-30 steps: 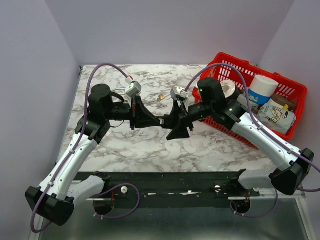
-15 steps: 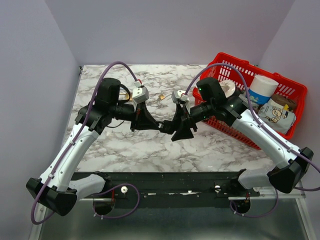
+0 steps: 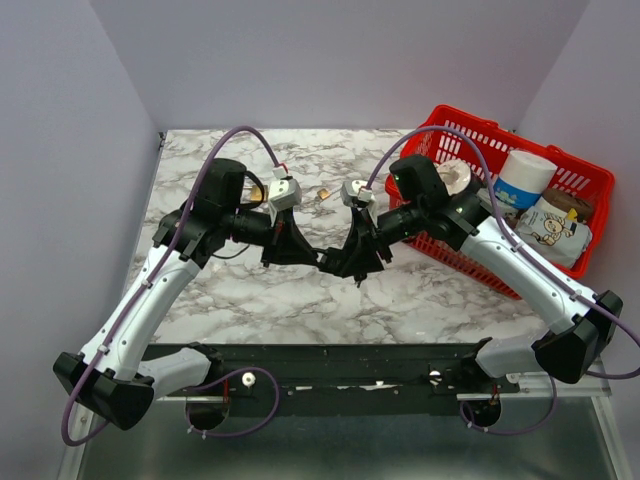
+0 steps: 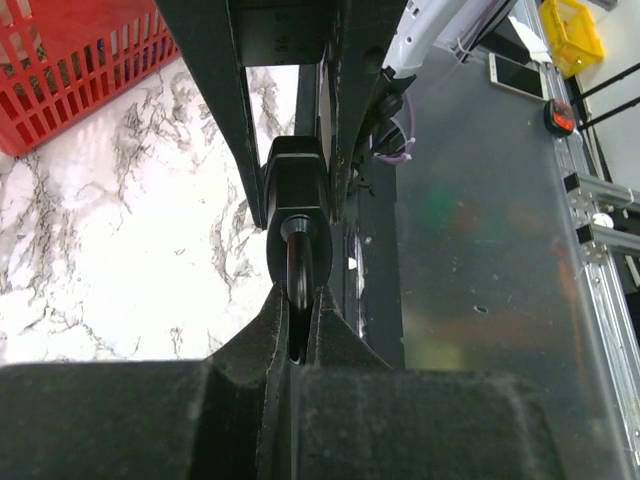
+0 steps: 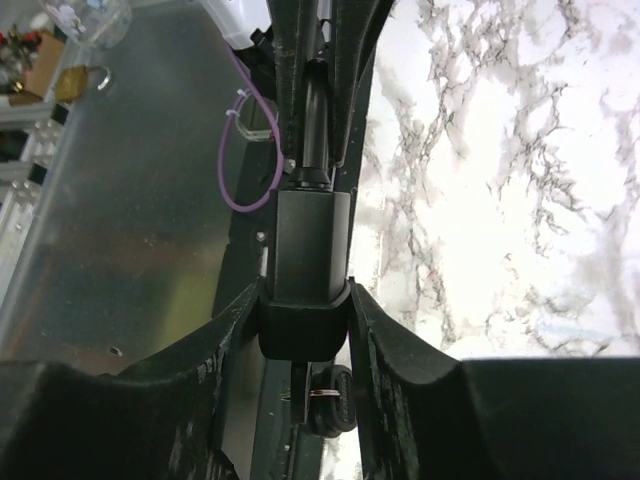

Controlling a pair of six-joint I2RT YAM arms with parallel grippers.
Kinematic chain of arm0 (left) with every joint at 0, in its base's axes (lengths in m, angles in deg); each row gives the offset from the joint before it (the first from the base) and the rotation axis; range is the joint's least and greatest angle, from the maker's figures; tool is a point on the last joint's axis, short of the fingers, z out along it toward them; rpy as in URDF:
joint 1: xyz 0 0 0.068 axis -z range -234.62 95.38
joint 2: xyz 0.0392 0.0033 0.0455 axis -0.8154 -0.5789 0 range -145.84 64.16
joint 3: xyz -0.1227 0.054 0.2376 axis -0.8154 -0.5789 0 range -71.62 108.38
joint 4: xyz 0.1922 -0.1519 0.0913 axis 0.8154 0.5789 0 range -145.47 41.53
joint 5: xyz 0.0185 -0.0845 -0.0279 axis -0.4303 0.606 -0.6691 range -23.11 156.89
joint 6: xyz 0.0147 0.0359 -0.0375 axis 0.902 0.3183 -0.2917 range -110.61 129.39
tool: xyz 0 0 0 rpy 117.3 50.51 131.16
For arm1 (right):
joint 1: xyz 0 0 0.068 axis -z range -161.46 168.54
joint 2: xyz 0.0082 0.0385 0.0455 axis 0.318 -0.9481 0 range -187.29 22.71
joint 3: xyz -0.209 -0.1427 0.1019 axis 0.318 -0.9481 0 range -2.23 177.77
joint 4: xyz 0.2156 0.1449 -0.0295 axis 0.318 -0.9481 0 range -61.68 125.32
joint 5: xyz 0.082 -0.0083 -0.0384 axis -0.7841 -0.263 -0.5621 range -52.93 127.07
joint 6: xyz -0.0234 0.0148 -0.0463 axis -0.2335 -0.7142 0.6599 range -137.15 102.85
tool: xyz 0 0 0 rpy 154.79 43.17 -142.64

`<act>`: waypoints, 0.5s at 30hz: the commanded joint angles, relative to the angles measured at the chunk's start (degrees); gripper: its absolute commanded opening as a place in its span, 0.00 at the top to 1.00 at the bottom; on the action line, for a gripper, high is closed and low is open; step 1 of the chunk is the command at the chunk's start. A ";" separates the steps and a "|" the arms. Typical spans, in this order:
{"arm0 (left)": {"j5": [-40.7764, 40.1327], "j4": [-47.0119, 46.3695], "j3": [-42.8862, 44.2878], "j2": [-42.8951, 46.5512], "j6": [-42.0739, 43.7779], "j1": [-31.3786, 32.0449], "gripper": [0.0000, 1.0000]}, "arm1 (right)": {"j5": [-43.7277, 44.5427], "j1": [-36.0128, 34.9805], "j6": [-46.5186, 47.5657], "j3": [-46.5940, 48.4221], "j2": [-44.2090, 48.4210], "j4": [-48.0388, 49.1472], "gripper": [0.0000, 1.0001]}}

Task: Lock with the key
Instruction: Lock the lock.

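- Since a second ago, I see the left arm has shifted only slightly. Both wrists have dropped lower, so the two grippers now meet above the white marble table (image 3: 250, 300).
- The left gripper (image 4: 298, 300) reaches rightward, with its fingers pinched tight on the dark curved shackle (image 4: 298, 270).
- The right gripper (image 5: 305, 300) reaches leftward and is clamped on both sides of the black rectangular padlock (image 5: 305, 250), which is held clear of the table between the two arms.
- On the right wrist view, what looks like the small dark key with a ring (image 5: 325, 398) sits at the padlock's near end.
- The red plastic basket (image 3: 500, 130) at the right holds a white tub with a blue label (image 3: 527, 176) and a printed pouch (image 3: 553, 228).
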 commanded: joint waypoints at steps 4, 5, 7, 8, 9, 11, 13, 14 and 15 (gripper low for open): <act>-1.90 -11.44 -0.65 1.07 -10.17 -0.20 1.00 | 0.00 -0.79 -3.01 -0.76 0.28 4.00 0.99; -2.69 -13.56 -2.31 1.16 -12.84 -0.72 0.94 | 0.53 -0.79 -3.89 -0.84 0.45 5.48 0.99; -4.18 -22.74 -5.04 2.30 -20.99 -3.96 0.53 | 3.50 -0.71 -7.75 -1.54 0.72 8.12 0.99; -6.46 -25.85 -6.62 3.09 -29.22 -5.11 0.47 | 5.17 -0.71 -9.25 -1.89 0.80 11.18 0.99; -9.26 -27.19 -8.29 4.49 -31.13 -6.17 0.41 | 6.76 -0.45 -12.83 -2.33 1.15 13.21 0.99; -15.43 -29.31 -9.01 5.82 -35.77 -9.59 0.24 | 11.32 -0.27 -15.66 -3.39 1.59 18.56 0.99; -20.78 -29.75 -9.54 7.23 -39.39 -11.44 0.17 | 17.54 -0.27 -20.06 -4.26 2.38 22.44 0.99; -24.63 -29.58 -9.54 7.49 -40.71 -12.58 0.14 | 19.32 -0.27 -20.51 -5.66 2.74 27.16 0.99; -27.11 -29.40 -9.62 7.67 -44.21 -12.94 0.13 | 21.26 -0.18 -24.34 -6.63 3.00 29.64 0.99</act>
